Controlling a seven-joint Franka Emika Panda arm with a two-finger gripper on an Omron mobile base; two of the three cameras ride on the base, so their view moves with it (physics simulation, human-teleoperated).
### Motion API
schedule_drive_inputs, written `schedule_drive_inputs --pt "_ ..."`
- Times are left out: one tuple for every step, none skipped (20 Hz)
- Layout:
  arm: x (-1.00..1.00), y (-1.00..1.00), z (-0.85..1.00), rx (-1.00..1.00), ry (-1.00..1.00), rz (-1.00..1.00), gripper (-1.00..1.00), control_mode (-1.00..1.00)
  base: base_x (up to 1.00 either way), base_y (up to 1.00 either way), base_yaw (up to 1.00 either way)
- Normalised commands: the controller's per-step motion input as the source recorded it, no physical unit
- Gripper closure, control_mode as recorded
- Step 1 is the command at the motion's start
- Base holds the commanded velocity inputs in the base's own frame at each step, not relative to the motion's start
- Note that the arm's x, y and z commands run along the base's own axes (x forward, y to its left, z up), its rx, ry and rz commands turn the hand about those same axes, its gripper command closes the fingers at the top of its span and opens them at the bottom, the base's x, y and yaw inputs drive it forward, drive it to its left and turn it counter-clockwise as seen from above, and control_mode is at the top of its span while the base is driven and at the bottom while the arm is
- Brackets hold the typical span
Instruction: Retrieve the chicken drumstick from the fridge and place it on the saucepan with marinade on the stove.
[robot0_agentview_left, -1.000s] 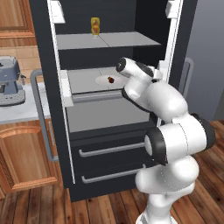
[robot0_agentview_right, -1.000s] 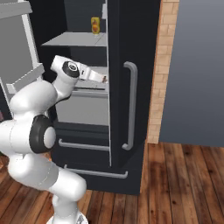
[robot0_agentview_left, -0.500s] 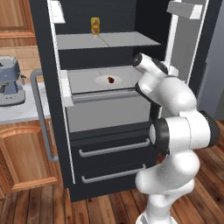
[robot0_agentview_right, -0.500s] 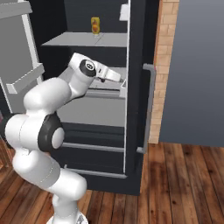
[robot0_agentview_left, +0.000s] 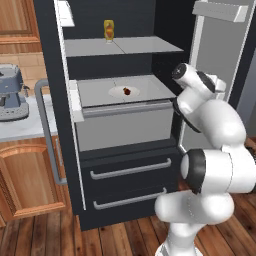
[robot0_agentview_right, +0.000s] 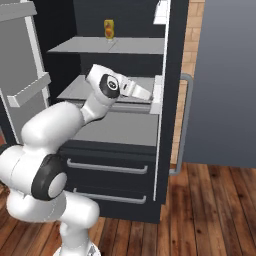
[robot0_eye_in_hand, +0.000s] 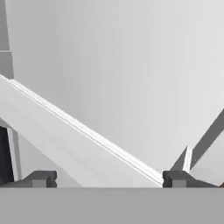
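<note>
Chicken drumstick (robot0_agentview_left: 126, 91) lies apart from end effector (robot0_eye_in_hand: 109, 178).

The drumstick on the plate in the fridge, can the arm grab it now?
Probably yes. The fridge doors stand open, and the drumstick lies bare on its plate with nothing in front. The open claw points off to the side, so the arm must swing back first.

A yellow bottle (robot0_agentview_left: 108, 30) is stood on the top shelf; a coffee machine (robot0_agentview_left: 11, 93) is set on a counter (robot0_agentview_left: 25, 126) above wooden cabinets (robot0_agentview_left: 27, 180).
</note>
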Motion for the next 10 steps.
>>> schedule_drive_inputs --pt "-0.37 0.85 0.00 0.11 0.00 0.01 -1.00 -1.00 0.00 0.00 0.00" --pt "-0.36 1.00 0.01 0.10 0.00 0.03 -1.00 -1.00 0.00 0.00 0.00" --pt "-0.30 1.00 0.04 0.09 0.00 0.05 -1.00 -1.00 0.00 0.00 0.00" --pt "-0.19 1.00 0.10 0.10 0.00 0.05 -1.00 -1.00 0.00 0.00 0.00" --pt "-0.11 1.00 0.13 0.14 0.00 0.11 -1.00 -1.00 0.00 0.00 0.00" --pt "0.00 1.00 0.14 0.17 0.00 0.15 -1.00 -1.00 0.00 0.00 0.00" --pt "0.00 1.00 0.14 0.19 0.03 0.18 -1.00 -1.00 0.00 0.00 0.00" --pt "0.00 1.00 0.19 0.20 0.09 0.25 -1.00 -1.00 0.00 0.00 0.00" --pt "0.00 1.00 0.24 0.20 0.11 0.31 -1.00 -1.00 0.00 0.00 0.00" --pt "0.00 1.00 0.29 0.21 0.13 0.34 -1.00 -1.00 0.00 0.00 0.00"
